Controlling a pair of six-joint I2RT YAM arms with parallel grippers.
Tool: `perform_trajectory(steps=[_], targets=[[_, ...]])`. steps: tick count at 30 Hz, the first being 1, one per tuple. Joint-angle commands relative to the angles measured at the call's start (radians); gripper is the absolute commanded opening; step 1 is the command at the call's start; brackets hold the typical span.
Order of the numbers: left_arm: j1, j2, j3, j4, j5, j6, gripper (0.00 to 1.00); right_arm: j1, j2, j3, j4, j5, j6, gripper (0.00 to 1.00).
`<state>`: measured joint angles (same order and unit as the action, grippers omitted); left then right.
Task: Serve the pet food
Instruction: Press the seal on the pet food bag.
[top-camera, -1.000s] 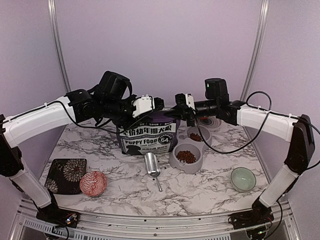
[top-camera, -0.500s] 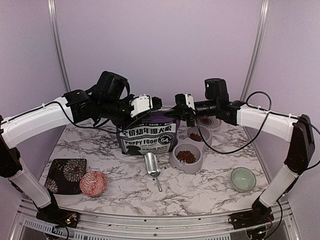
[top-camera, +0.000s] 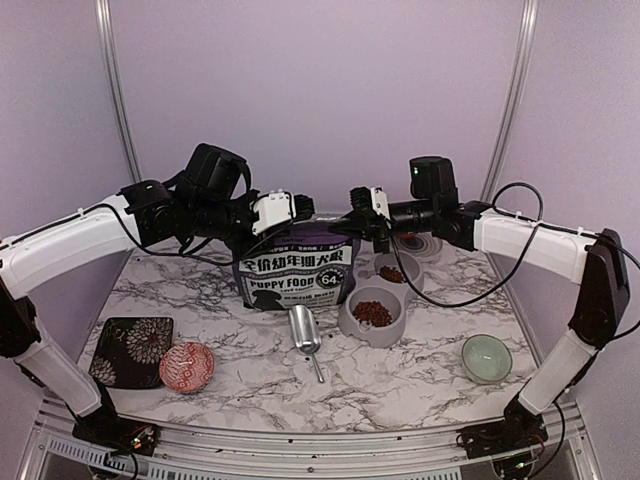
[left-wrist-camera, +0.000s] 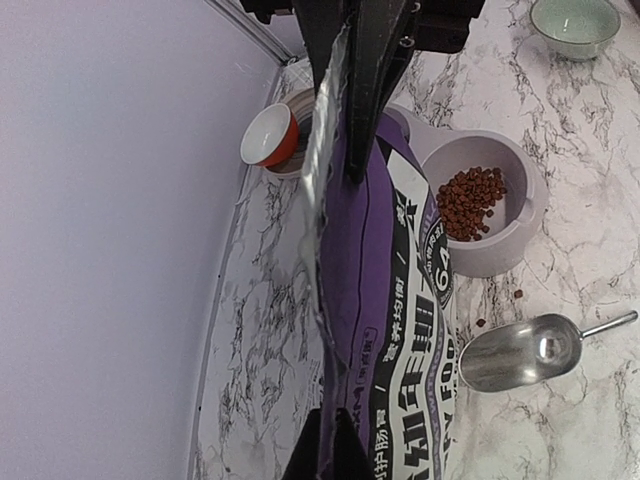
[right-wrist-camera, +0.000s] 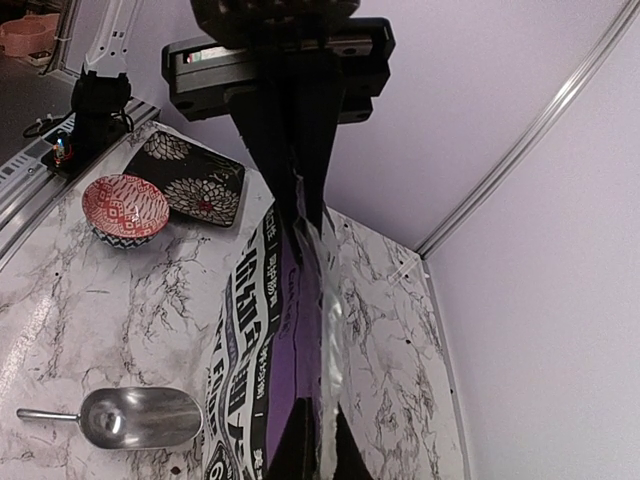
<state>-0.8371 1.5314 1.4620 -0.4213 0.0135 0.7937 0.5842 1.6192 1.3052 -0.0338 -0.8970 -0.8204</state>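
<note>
Closest to me along the desk's (top-camera: 400, 392) near edge I see a dark flowered plate (top-camera: 131, 350) at the left corner with a red patterned bowl (top-camera: 187, 365) just beside it, and a pale green bowl (top-camera: 487, 358) towards the right corner. Further in, near the desk's middle, a metal scoop (top-camera: 306, 331) lies with its handle pointing at me. Just to its right sits the grey feeder (top-camera: 352, 322), and the pet food (top-camera: 372, 313) is heaped in its nearer well, with more in the farther well and a few stray pellets on the marble between feeder and scoop. Behind the scoop stands the purple bag (top-camera: 293, 272), upright. My left gripper (top-camera: 308, 207) is clamped on the bag's top edge near its middle and my right gripper (top-camera: 353, 200) is pinched on the right end, the two facing each other with the silver-lined mouth stretched flat between them. The pet food lies well below both grippers, nearer the right one and untouched by either. At the far right corner an orange cup (left-wrist-camera: 268, 140) sits behind the feeder.
</note>
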Motion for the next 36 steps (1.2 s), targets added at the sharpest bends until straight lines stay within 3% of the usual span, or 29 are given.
perform_trajectory(steps=[1, 2, 4, 6, 7, 9, 16, 18, 20, 21, 23, 29, 32, 33, 34, 36], targets=[[0.026, -0.033, -0.008, -0.027, -0.017, -0.004, 0.0, 0.002, -0.007, 0.031, -0.005, -0.019, 0.004, 0.0], [0.027, -0.033, -0.007, -0.029, -0.021, -0.006, 0.02, 0.002, -0.007, 0.032, -0.005, -0.018, 0.003, 0.0], [0.029, -0.04, -0.013, -0.029, -0.031, -0.007, 0.17, 0.001, -0.008, 0.03, -0.005, -0.017, 0.002, 0.0], [0.031, -0.048, -0.022, -0.029, -0.037, -0.009, 0.22, 0.0, -0.008, 0.029, -0.006, -0.016, 0.0, 0.0], [0.033, -0.053, -0.025, -0.028, -0.039, -0.01, 0.19, 0.0, -0.008, 0.028, -0.006, -0.016, 0.001, 0.0], [0.035, -0.062, -0.034, -0.029, -0.04, -0.01, 0.0, 0.001, -0.01, 0.027, -0.007, -0.014, -0.002, 0.0], [0.044, -0.08, -0.045, -0.028, -0.045, -0.012, 0.01, 0.0, -0.01, 0.027, -0.008, -0.015, -0.005, 0.0], [0.045, -0.084, -0.048, -0.03, -0.06, -0.014, 0.14, 0.0, -0.01, 0.029, -0.006, -0.013, -0.006, 0.0], [0.048, -0.092, -0.058, -0.028, -0.068, -0.013, 0.17, 0.0, -0.01, 0.029, -0.005, -0.013, -0.006, 0.0], [0.049, -0.096, -0.063, -0.028, -0.073, -0.013, 0.17, 0.001, -0.01, 0.027, -0.006, -0.013, -0.007, 0.0], [0.053, -0.102, -0.071, -0.032, -0.081, -0.01, 0.0, 0.0, -0.01, 0.028, -0.005, -0.013, -0.007, 0.0], [0.062, -0.116, -0.083, -0.04, -0.077, -0.015, 0.0, 0.0, -0.008, 0.028, -0.006, -0.014, -0.007, 0.0], [0.065, -0.118, -0.087, -0.04, -0.095, -0.019, 0.15, 0.0, -0.007, 0.029, -0.005, -0.014, -0.006, 0.0], [0.067, -0.122, -0.091, -0.04, -0.096, -0.019, 0.15, 0.0, -0.005, 0.029, -0.004, -0.014, -0.006, 0.0], [0.069, -0.126, -0.095, -0.039, -0.097, -0.019, 0.15, 0.0, -0.005, 0.03, -0.003, -0.015, -0.006, 0.0], [0.075, -0.137, -0.105, -0.039, -0.094, -0.019, 0.0, 0.0, -0.005, 0.03, -0.002, -0.015, -0.006, 0.0]])
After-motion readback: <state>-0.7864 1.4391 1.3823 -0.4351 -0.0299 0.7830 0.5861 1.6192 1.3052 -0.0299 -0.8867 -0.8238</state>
